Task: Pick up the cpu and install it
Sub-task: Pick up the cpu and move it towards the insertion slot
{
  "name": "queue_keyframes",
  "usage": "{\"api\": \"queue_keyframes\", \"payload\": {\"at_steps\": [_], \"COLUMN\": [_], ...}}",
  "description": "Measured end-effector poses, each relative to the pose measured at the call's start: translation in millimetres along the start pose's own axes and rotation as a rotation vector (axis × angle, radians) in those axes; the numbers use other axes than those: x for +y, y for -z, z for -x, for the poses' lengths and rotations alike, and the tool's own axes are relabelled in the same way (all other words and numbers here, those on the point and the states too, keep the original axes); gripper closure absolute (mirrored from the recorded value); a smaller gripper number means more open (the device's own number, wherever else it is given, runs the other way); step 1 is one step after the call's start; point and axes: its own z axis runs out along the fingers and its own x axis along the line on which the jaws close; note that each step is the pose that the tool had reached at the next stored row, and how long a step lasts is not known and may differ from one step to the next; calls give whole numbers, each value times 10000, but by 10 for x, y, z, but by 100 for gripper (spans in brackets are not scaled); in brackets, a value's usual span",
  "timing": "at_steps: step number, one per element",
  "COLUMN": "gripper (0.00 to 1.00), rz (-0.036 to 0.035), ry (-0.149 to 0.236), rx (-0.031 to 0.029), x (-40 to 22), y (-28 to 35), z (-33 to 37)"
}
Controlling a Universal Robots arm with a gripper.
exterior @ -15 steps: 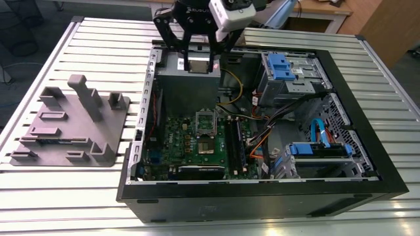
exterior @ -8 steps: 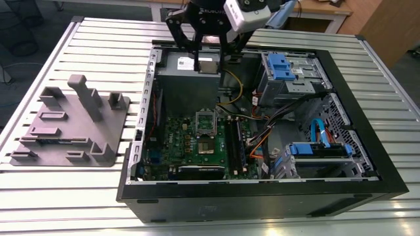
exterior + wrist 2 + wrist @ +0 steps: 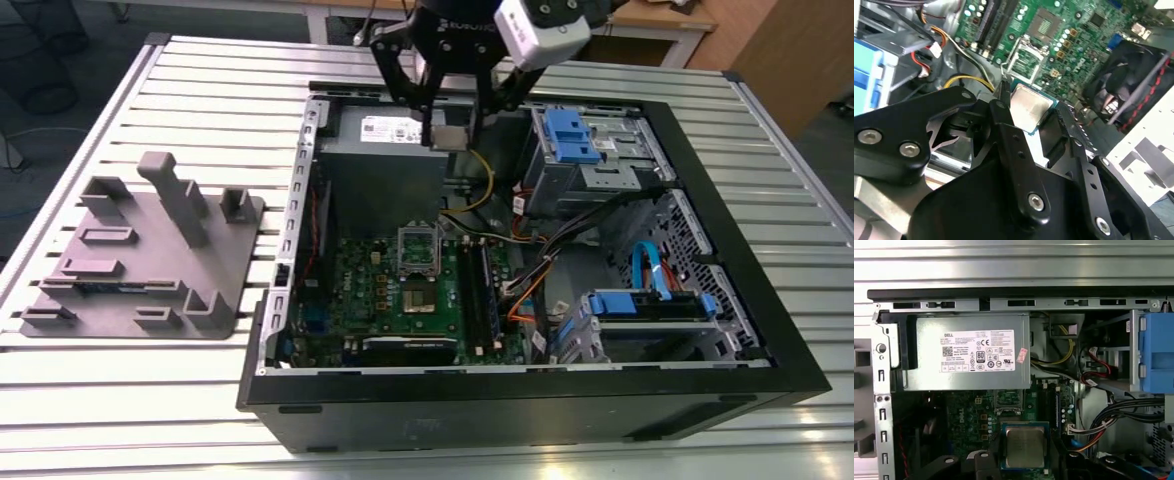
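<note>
While cpu (image 3: pixel 1025 447) is pinched in gripper (image 3: pixel 450 128), up at case's (image 3: pixel 534 400) far end, socket (image 3: pixel 424 297) pins could be bent by tilted/offset seating.

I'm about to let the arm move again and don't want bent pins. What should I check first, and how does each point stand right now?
1. The cpu gripped in the pincer: ok, clamped by its edges.
2. The socket open: ok, its frame lies swung back.
3. The cpu above the socket: not ok, it hangs near the power supply.
4. The cpu's corner mark matched to the socket: cannot tell.
5. The yellow cables off the socket: ok.
</note>
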Motion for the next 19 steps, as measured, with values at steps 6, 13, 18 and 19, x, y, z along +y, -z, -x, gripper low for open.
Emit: {"api": "queue_keyframes", "payload": {"at_steps": [6,13,18,19], "gripper": [53,53,53,53], "rz": [1,1,1,2], "ry": [0,-1,1,1], "rx": [1,1,1,1], "x": [7,-11,-63,-81], "y": [-9,-35,-77,-87], "z": [175,175,169,167]}}
